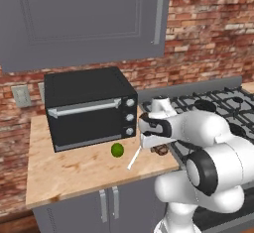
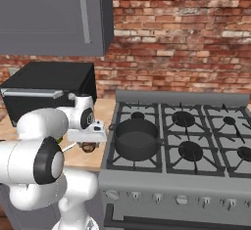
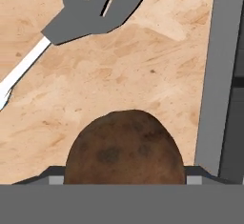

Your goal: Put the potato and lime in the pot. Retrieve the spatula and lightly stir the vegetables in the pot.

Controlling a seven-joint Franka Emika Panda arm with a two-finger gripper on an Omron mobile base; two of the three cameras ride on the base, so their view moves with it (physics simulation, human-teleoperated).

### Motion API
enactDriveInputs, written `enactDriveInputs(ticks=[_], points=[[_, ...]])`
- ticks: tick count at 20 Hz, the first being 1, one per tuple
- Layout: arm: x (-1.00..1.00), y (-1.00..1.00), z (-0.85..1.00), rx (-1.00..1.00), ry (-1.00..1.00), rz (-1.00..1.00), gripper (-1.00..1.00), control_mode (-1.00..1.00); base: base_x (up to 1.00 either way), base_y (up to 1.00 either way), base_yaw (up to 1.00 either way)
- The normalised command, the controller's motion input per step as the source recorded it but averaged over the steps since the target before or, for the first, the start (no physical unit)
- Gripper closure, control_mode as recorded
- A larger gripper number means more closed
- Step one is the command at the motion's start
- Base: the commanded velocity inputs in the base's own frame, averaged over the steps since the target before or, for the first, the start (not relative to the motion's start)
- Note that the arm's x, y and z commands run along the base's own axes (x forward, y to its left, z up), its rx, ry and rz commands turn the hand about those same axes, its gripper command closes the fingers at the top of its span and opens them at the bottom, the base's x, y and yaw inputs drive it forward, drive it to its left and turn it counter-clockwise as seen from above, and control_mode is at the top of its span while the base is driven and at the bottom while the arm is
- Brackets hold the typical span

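While the arm bends low over the right end of the counter (image 1: pixel 74 170), the gripper (image 1: pixel 158 149) sits just above the potato (image 3: pixel 125 149). In the hand view the potato takes the lower middle of the frame, brown with dark spots, lying on the pale wood. The two fingertips are hidden behind it and the grey band, so it cannot be told if the fingers are released or already grasping the potato. In the left base view only a small dark part of the potato (image 1: pixel 160 151) shows under the hand, right of centre. In the right base view it is a small brown lump (image 2: pixel 88 147) under the white hand, left of centre.

The spatula (image 3: pixel 90 8) lies on the counter near the potato but apart from it; its grey slotted head is at the upper left of the hand view and its white handle runs to the left edge. In the left base view its handle (image 1: pixel 133 159) is a thin white line at the centre, just right of the lime (image 1: pixel 117 150). The lime rests on the counter in front of the black oven (image 1: pixel 87 105).

The pot (image 2: pixel 136 138) stands on the front left burner of the stove (image 2: pixel 196 146), at the centre of the right base view, well apart from the potato.
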Motion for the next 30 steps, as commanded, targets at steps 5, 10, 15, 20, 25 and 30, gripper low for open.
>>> enactDriveInputs(ticks=[5, 10, 15, 20, 25, 30], points=[[-0.58, -0.03, 1.00, 0.08, -0.13, 0.00, 1.00, -1.00, 0.00, 0.00, 0.00], [-0.40, -0.03, 0.91, 0.01, -0.07, 0.00, 1.00, -1.00, 0.00, 0.00, 0.00], [0.00, -0.37, 0.49, -0.01, -0.14, 0.00, 1.00, -1.00, 0.00, 0.00, 0.00], [0.05, -0.82, 0.40, 0.00, -0.14, 0.00, 1.00, -1.00, 0.00, 0.00, 0.00], [0.52, -1.00, 0.41, 0.00, -0.01, 0.00, 1.00, -1.00, 0.00, 0.00, 0.00], [0.90, -0.84, 0.09, 0.00, 0.09, 0.00, 1.00, -1.00, 0.00, 0.00, 0.00]])
